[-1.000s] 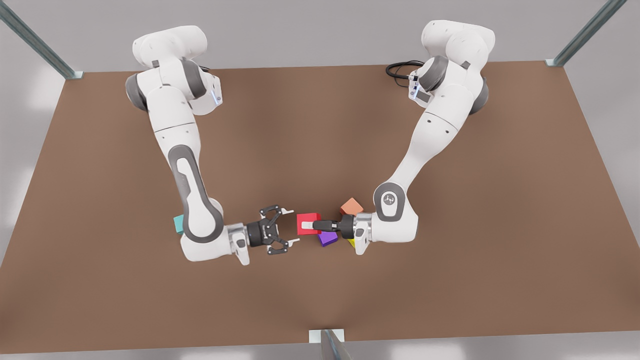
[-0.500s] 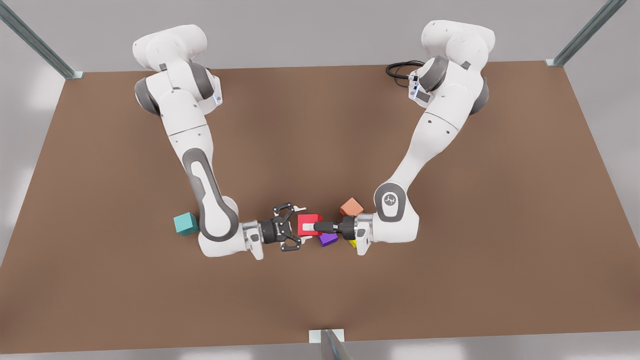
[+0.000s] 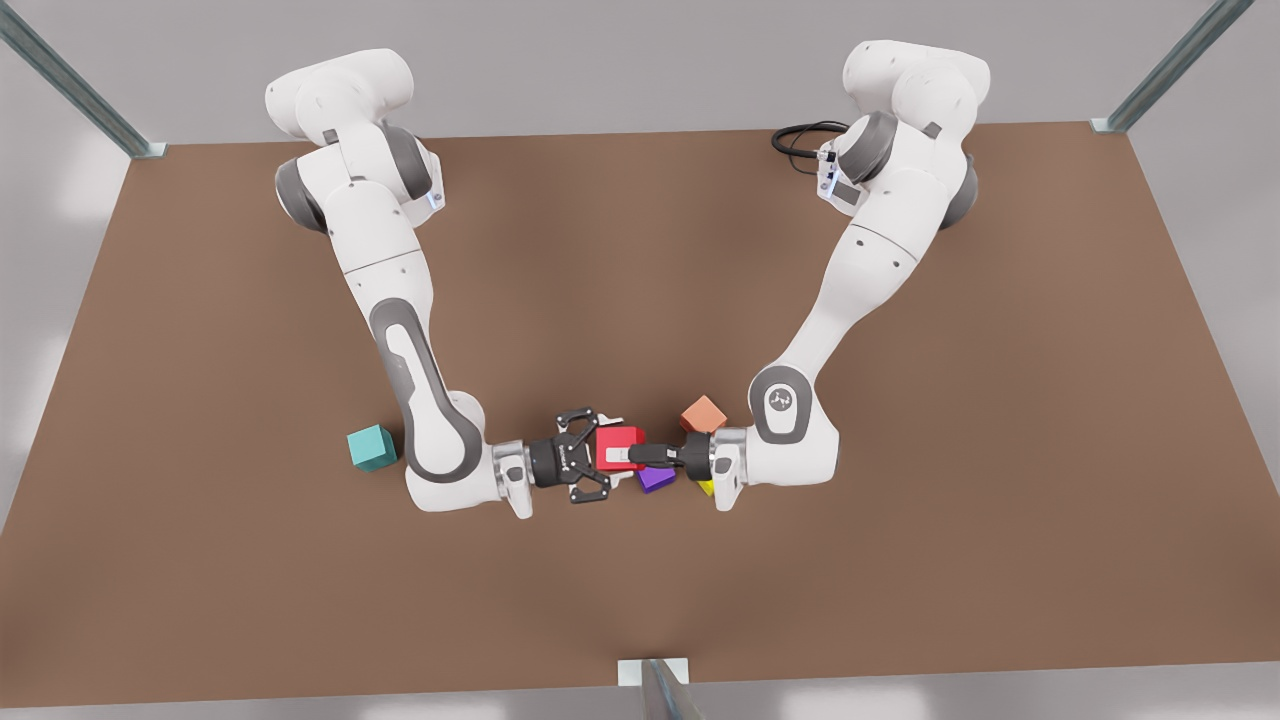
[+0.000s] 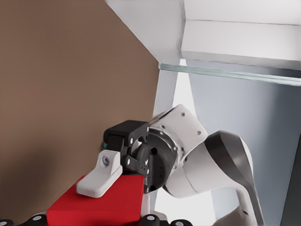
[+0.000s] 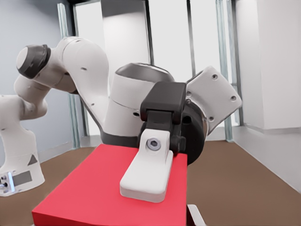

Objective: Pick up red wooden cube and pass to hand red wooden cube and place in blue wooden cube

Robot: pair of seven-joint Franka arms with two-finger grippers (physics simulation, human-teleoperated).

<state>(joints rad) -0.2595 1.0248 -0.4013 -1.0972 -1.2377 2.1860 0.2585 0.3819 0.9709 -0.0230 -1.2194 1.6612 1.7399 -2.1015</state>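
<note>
While the right hand (image 3: pixel 624 456) holds the red wooden cube (image 3: pixel 618 445) clamped between its closed fingers, lifted clear of the tabletop (image 3: pixel 640 600), the handover step is in hand.

Just near of the lifted cube and below it, a purple cube (image 3: pixel 655 480) and a yellow cube (image 3: pixel 703 487) lie on the tabletop.

At the cube's level the left hand (image 3: pixel 608 456) reaches in from the left with its fingers spread wide on either side of the cube, bracketing it. In the right wrist view one of the right hand's white pads (image 5: pixel 146 174) lies over a red face, pinching it, as I judge.

The blue wooden cube (image 3: pixel 371 447) sits well to the left, beside the left arm's elbow. A salmon cube (image 3: pixel 703 413) lies slightly farther.

Next, the left hand should close firmly before the right hand lets go.
</note>
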